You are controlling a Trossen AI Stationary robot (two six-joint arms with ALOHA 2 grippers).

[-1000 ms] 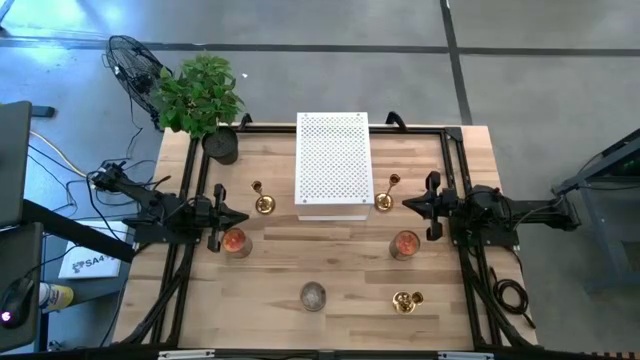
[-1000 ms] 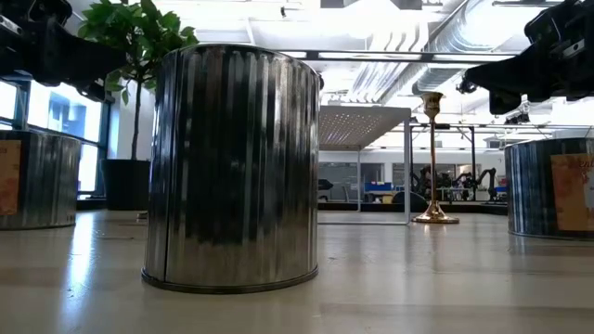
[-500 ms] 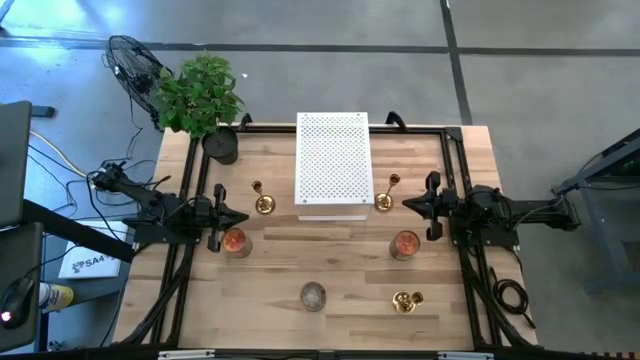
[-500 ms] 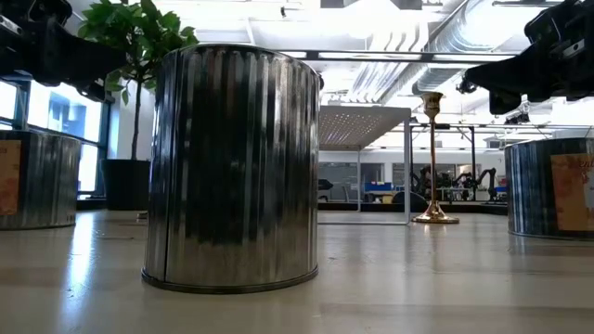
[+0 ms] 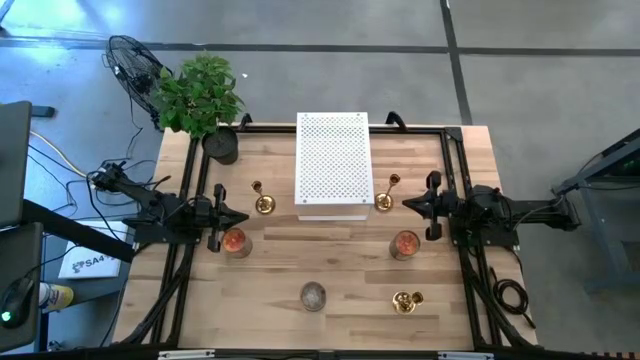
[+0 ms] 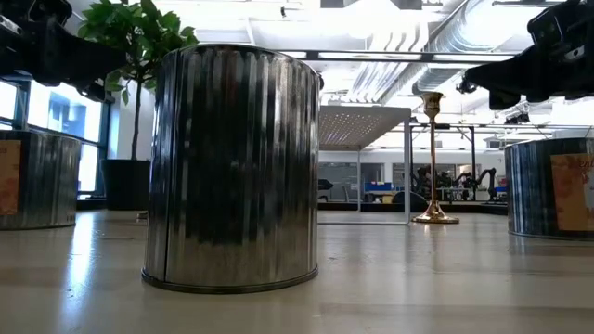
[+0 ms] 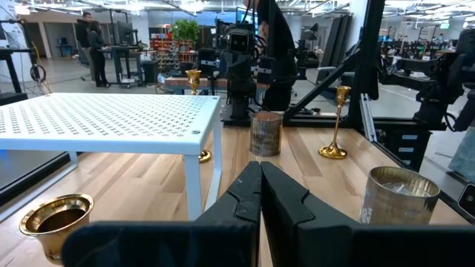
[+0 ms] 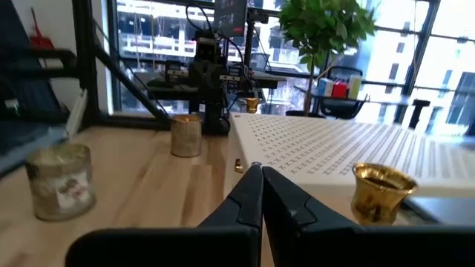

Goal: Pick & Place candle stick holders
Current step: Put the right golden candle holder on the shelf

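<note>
Three gold-brass candle stick holders stand upright on their round bases on the wooden table. One (image 5: 262,200) is just left of the white perforated stand (image 5: 333,165), one (image 5: 386,196) just right of it, and one (image 5: 405,300) is near the front right. My left gripper (image 5: 244,217) is shut and empty, raised beside the left holder, whose cup shows close in the left wrist view (image 7: 56,219). My right gripper (image 5: 405,204) is shut and empty, raised beside the right holder, whose cup shows close in the right wrist view (image 8: 382,189).
Three metal cans stand on the table: one at the left (image 5: 235,241), one at the right (image 5: 405,244) and one at the front middle (image 5: 313,295), which fills the low view (image 6: 232,167). A potted plant (image 5: 200,95) stands at the far left corner.
</note>
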